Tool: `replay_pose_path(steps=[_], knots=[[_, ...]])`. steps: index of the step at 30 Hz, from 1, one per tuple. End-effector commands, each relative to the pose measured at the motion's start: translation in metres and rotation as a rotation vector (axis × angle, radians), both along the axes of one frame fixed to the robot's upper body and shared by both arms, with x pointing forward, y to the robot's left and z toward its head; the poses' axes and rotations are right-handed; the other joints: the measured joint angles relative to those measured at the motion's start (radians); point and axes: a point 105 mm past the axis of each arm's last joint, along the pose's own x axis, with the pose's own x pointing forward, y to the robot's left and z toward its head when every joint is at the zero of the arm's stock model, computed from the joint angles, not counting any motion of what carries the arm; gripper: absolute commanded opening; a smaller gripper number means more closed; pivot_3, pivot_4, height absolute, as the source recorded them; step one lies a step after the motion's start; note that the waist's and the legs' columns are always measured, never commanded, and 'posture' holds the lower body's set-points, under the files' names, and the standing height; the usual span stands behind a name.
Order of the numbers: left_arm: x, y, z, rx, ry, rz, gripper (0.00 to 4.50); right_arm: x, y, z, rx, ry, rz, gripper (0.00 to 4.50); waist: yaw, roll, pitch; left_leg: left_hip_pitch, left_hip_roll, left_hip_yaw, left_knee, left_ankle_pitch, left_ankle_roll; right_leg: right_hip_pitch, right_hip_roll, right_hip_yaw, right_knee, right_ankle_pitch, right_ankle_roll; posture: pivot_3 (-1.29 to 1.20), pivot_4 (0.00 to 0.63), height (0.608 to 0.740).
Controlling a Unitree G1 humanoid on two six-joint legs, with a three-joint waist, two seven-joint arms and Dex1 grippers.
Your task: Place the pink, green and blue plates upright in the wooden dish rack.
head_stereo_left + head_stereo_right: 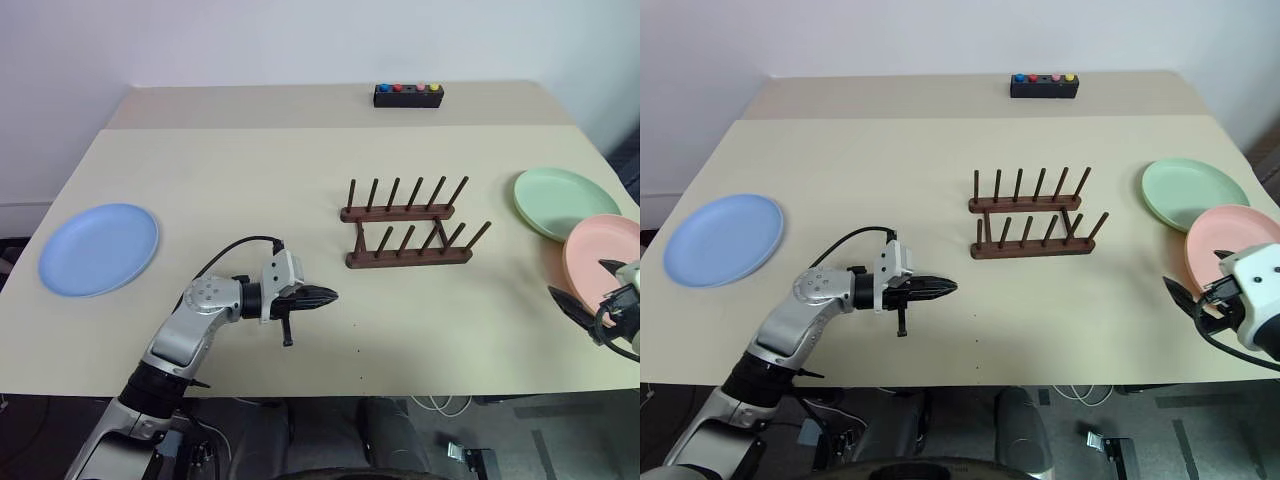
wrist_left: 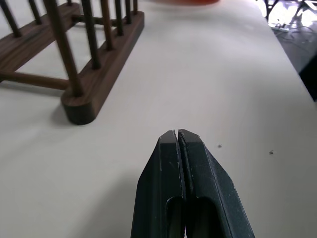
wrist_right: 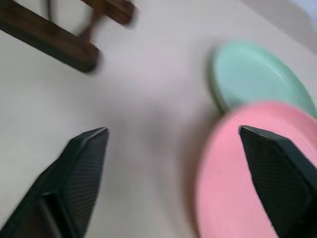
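pink plate (image 1: 603, 256) is cut off at the table's (image 1: 250, 180) right edge, overlapping the green plate (image 1: 560, 200). right gripper (image 3: 173, 136) spreads wide beside it, holding nothing. left gripper (image 2: 177, 136) pressed shut near the empty wooden rack (image 1: 408, 228). blue plate (image 1: 98, 248) lies flat far left, open tabletop between.

Even, bright, diffuse light; soft faint shadows beside wooden dish rack (image 1: 408, 232) pegs. No glare on counter (image 1: 250, 180). Head views sharp. Right wrist view motion-blurred: rack, green plate (image 3: 257, 74), pink plate (image 3: 247, 173) smeared. Left wrist view: far background overexposed.
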Motion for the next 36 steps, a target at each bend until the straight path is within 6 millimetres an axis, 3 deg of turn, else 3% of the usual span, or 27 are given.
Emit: replay_pose_path(steps=[1,7,10,17,22,27,32,36], knots=[[-0.003,-0.011,0.011,-0.033,-0.036,-0.056,0.00,0.002,-0.010,-0.010,-0.027,0.010,-0.068,4.33,-0.002,0.000,0.000,0.000,0.000,0.000,0.000,0.000,0.000,0.000,0.000,0.000,0.000,0.000,0.000,0.00,0.150,0.740],[-0.005,-0.020,0.012,-0.039,-0.043,-0.077,0.00,0.023,-0.023,-0.040,-0.072,0.033,-0.121,4.33,-0.003,0.001,0.000,0.000,0.000,0.001,0.000,0.000,0.000,0.000,0.000,0.000,0.000,0.000,0.000,0.00,0.150,0.740],[-0.006,-0.021,0.010,-0.037,-0.046,-0.076,0.00,0.031,-0.029,-0.047,-0.140,0.035,-0.125,3.57,-0.003,0.001,0.000,0.000,0.000,0.001,0.000,0.000,0.000,0.000,0.000,0.000,0.000,0.000,0.000,0.00,0.150,0.740],[-0.008,-0.013,0.005,-0.024,-0.046,-0.041,0.00,0.028,-0.026,-0.044,-0.137,0.029,-0.103,0.03,-0.003,0.001,0.000,0.000,0.000,0.000,-0.001,0.000,0.000,0.000,0.000,0.000,0.000,0.000,0.000,0.00,0.150,0.740],[-0.008,-0.013,0.003,-0.026,-0.046,-0.037,0.00,0.021,-0.022,-0.038,-0.186,0.025,-0.097,0.03,-0.002,0.001,0.000,0.000,0.000,0.000,0.000,0.000,0.000,0.000,0.000,0.000,0.000,0.000,0.000,0.00,0.150,0.740],[-0.006,-0.017,0.002,-0.032,-0.049,-0.050,0.00,0.014,-0.017,-0.014,-0.305,-0.017,-0.072,0.03,-0.002,0.002,-0.001,0.000,0.000,0.000,0.000,0.000,0.000,0.000,0.000,0.001,0.000,0.000,0.000,0.00,0.150,0.740],[-0.004,-0.018,0.003,-0.029,-0.056,-0.064,0.00,0.021,0.015,0.041,-0.411,-0.177,0.103,0.03,-0.006,0.003,0.000,0.000,0.000,0.001,0.000,0.000,0.000,-0.001,0.000,0.001,0.000,0.000,0.000,0.00,0.150,0.740],[0.001,-0.022,0.004,-0.030,-0.062,-0.069,0.00,0.036,0.058,0.092,-0.323,-0.376,0.290,0.03,-0.006,0.001,0.000,0.000,0.000,0.001,0.000,0.000,0.000,0.000,0.000,0.001,0.000,0.000,0.000,0.00,0.150,0.740]])
